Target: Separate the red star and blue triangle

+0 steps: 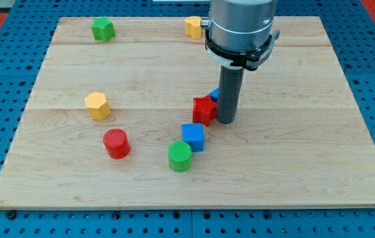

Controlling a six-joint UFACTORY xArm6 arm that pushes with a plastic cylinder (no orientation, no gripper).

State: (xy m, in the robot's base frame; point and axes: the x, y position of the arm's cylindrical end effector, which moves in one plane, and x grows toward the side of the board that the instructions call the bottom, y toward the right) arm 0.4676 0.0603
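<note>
The red star point(204, 109) lies near the middle of the wooden board point(293, 165). The blue triangle point(214, 95) is just above and to the right of it, touching it, and is mostly hidden behind my rod. My tip point(226, 121) rests on the board right beside the red star's right side and just below the blue triangle.
A blue cube point(193, 136) sits below the red star, with a green cylinder point(180, 156) at its lower left. A red cylinder point(116, 143) and a yellow hexagon point(98, 105) lie to the left. A green block point(103, 29) and a yellow block point(193, 27) sit at the top edge.
</note>
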